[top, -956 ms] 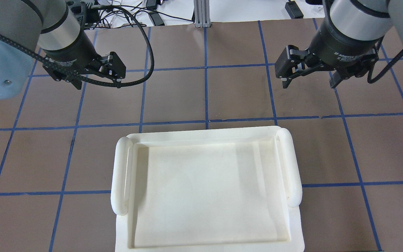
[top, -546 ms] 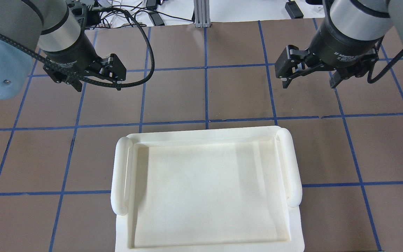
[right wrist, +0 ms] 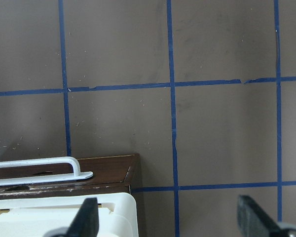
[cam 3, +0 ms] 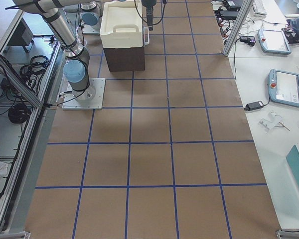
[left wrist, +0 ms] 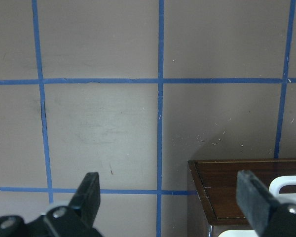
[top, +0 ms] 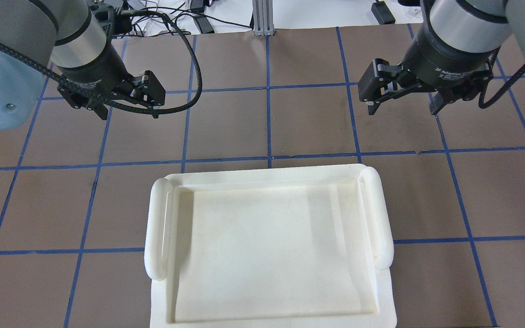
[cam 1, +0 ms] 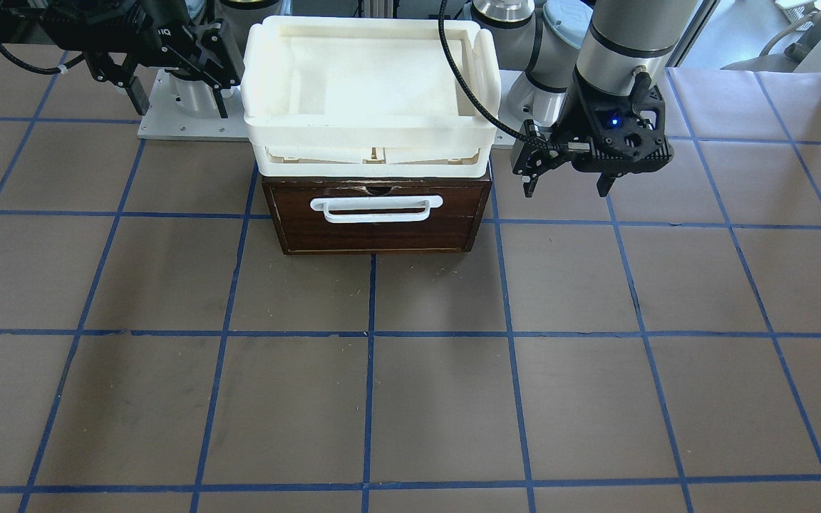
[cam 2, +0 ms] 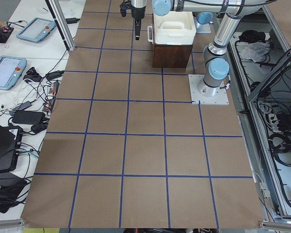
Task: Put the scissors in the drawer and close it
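a dark brown drawer [cam 1: 375,231] with a white bar handle [cam 1: 376,208] sits pushed flush into its box, close to the robot's base, on a brown table [cam 1: 453,399] gridded in blue tape. a white tray [cam 1: 368,134] rests on top of the box. the scissors show in no view, and whether they lie inside the shut drawer cannot be told. the left gripper [cam 1: 566,187] hangs just off one side of the box and the right gripper [cam 1: 179,100] off the other, each above bare table. both claws are released, fingers spread wide, grasping nothing. the arms seem parked clear of the drawer front, which suggests the work is either finished or not begun.
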`<state>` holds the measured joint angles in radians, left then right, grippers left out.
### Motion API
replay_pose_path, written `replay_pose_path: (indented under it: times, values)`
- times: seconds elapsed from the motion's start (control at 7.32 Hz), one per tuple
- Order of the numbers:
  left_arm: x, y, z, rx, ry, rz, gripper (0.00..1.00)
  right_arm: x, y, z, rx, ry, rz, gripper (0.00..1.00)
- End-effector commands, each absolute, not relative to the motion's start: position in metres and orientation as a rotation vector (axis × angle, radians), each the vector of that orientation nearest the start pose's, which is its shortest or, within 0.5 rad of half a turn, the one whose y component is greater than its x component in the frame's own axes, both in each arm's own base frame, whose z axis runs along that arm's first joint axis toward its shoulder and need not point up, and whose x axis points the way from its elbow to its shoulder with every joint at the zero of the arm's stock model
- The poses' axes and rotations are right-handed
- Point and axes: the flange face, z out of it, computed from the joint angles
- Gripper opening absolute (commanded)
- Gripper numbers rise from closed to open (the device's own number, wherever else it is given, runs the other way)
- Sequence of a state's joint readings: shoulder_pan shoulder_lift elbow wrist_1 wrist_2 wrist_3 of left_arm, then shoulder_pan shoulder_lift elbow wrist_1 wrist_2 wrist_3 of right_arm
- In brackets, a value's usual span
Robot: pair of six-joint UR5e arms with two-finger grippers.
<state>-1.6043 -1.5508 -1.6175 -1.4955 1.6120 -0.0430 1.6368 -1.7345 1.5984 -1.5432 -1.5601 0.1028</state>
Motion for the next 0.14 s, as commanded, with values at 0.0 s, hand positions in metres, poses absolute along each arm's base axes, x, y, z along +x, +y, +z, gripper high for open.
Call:
replay_pose_path:
  times: [0.0]
  values:
    - [-0.1463,-0.4830,0.4819,-0.013,3.101,-0.076,1.00,0.1624,-0.4193,0.5470,0.056,3.117,-0.168,1.00]
